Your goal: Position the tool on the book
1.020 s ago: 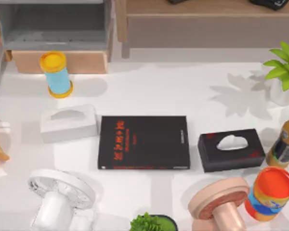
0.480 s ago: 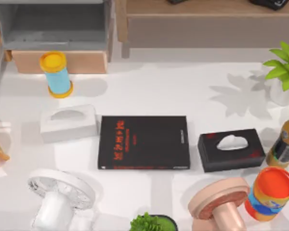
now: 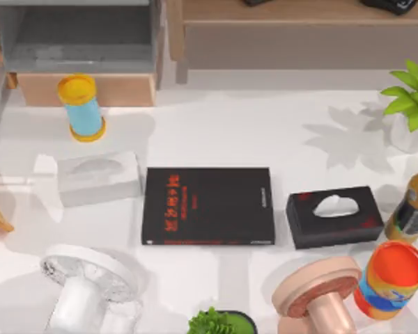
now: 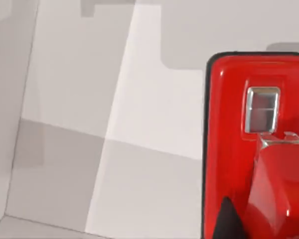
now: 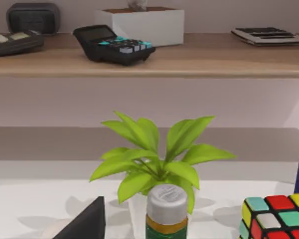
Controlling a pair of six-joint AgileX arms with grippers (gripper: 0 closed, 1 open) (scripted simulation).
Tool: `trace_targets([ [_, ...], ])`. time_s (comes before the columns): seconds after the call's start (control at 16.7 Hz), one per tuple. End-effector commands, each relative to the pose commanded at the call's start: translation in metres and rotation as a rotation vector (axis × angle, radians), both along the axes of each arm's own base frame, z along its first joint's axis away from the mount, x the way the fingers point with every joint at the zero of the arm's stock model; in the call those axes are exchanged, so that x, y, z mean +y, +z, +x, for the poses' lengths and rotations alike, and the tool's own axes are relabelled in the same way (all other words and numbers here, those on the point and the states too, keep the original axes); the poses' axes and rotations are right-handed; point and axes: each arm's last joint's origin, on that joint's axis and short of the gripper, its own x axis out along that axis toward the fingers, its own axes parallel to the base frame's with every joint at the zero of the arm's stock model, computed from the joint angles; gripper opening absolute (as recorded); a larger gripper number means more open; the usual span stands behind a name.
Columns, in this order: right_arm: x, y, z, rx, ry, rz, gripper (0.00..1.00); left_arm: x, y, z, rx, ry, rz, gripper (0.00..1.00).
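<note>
Table layout, top view
Book (image 3: 208, 206) mid-table, lying flat between two tissue boxes (image 3: 99, 178) (image 3: 334, 216); fan (image 3: 87, 278) in front-left

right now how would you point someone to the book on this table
Start at the white table and look to its middle. The book lies flat there, between a white tissue box on its left and a black tissue box on its right. It is the widest and flattest of the three, black with red lettering.

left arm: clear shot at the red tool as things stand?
Probably yes. The left wrist view has the red tool close up on a bare pale surface, nothing lying over it. The book lies flat with its cover bare.
</note>
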Motion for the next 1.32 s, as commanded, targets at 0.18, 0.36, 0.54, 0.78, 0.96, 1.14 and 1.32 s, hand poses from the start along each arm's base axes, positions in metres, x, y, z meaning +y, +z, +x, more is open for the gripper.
trace_targets([
  [0.18,0.0,0.0,0.0,0.0,0.0,0.0,1.0,-0.027,0.032,-0.001,-0.024,0.075,0.013,0.0],
  [0.36,0.0,0.0,0.0,0.0,0.0,0.0,1.0,-0.073,0.051,0.001,-0.029,0.109,0.018,0.0],
  [0.54,0.0,0.0,0.0,0.0,0.0,0.0,1.0,-0.134,0.058,0.001,-0.022,0.105,0.017,0.0],
  [0.78,0.0,0.0,0.0,0.0,0.0,0.0,1.0,-0.229,0.052,-0.014,-0.011,0.048,0.012,0.0],
  [0.96,0.0,0.0,0.0,0.0,0.0,0.0,1.0,-0.299,0.037,-0.037,0.002,-0.019,0.008,0.0],
  [1.14,0.0,0.0,0.0,0.0,0.0,0.0,1.0,-0.359,0.016,-0.07,0.02,-0.095,0.007,0.0],
  [1.32,0.0,0.0,0.0,0.0,0.0,0.0,1.0,-0.404,-0.006,-0.105,0.037,-0.164,0.009,0.0],
])
